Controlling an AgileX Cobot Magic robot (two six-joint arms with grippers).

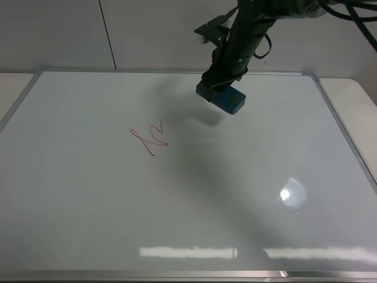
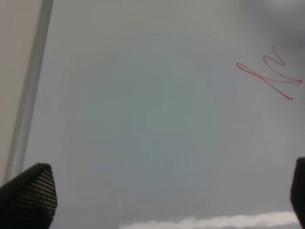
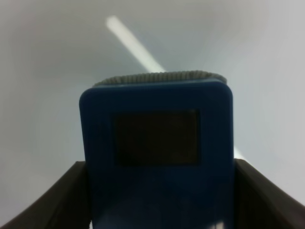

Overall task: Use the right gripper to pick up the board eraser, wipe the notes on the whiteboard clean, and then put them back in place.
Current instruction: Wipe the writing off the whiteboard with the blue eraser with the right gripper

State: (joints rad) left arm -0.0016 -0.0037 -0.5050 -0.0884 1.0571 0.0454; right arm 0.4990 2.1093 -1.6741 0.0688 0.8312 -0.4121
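Clamping the board eraser (image 3: 157, 143), jaws of the right gripper (image 1: 221, 93) press its two sides.

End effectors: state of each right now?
Left end effector: open, holding nothing.
Right end effector: closed on the board eraser.

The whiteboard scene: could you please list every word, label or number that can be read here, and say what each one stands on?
"N", roughly: the notes, a looped red marker scribble on the whiteboard; not a sure letter.
No print shows on the board eraser in either view.
No label can be read on the right gripper; it is too dark.
Nothing else is legible in any view.
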